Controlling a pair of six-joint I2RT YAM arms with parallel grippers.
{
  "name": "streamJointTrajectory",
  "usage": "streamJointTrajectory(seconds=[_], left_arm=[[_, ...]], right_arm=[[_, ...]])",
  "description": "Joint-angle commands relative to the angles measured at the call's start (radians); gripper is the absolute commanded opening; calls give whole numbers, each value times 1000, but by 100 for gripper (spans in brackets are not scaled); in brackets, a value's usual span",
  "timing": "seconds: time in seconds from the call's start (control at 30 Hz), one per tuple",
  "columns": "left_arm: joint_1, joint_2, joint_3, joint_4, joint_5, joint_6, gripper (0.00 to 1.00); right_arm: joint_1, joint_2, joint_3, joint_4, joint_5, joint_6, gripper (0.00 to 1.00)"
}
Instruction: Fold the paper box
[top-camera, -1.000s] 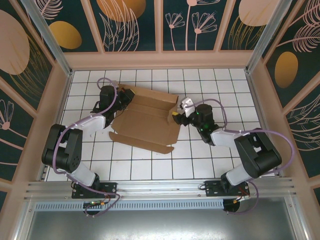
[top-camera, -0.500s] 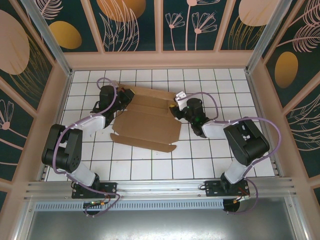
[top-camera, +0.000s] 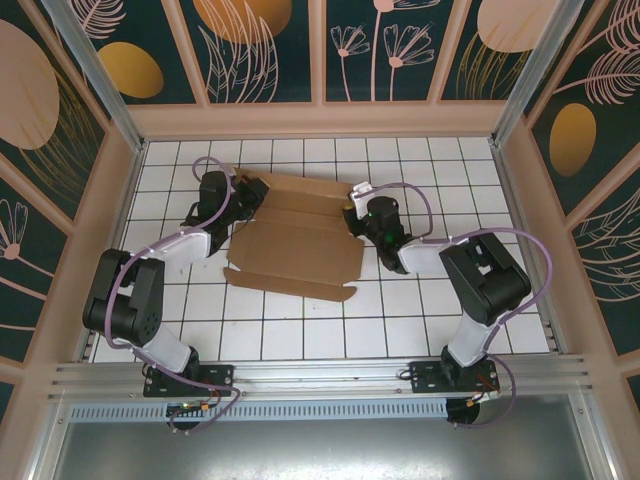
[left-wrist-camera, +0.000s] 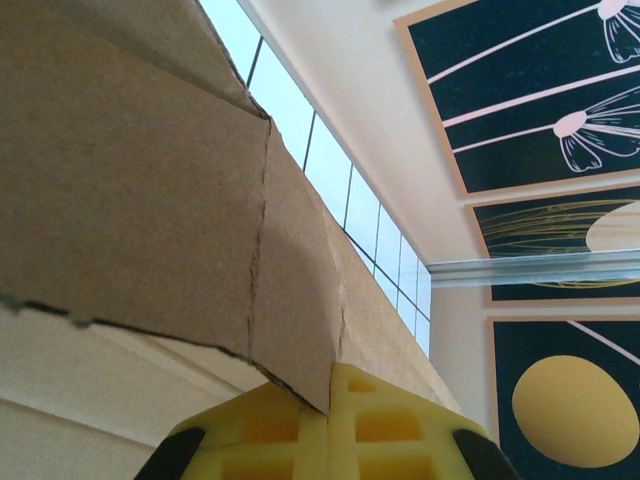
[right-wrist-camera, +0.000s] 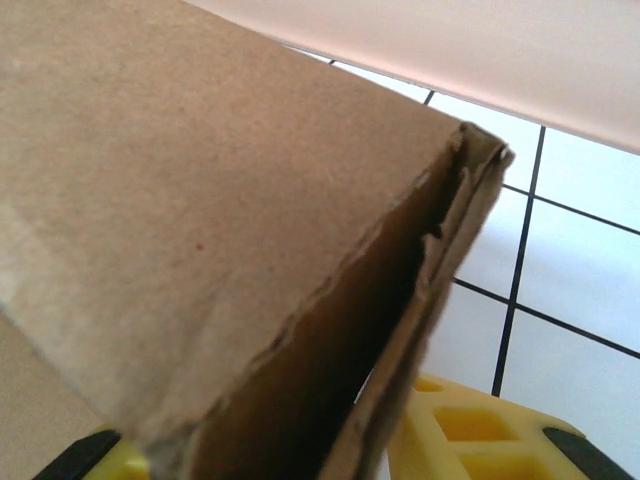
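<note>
Plain brn paper box (top-camera: 295, 245)

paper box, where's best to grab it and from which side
The raised right-hand wall of the paper box, from the right, outside: it stands as a thin doubled flap a finger can pass each side of. The left gripper clamps the far-left corner.
</note>
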Motion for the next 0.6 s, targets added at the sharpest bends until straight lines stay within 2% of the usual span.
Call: streamJointTrajectory(seconds=[0.0, 0.13, 0.33, 0.57], left_arm=[[-15, -32, -13, -95, -26, -32, 0], [-44, -46, -19, -105, -51, -47, 0], [-60, -53, -22, -137, -87, -79, 0], [-74, -52, -15, -158, -109, -98, 0]], right_arm=[[9, 39, 38, -42, 39, 47, 37], [17, 69, 59, -59, 69, 48, 34], [27, 82, 93, -85, 151, 48, 14], [69, 139, 197, -239, 327, 53, 0]])
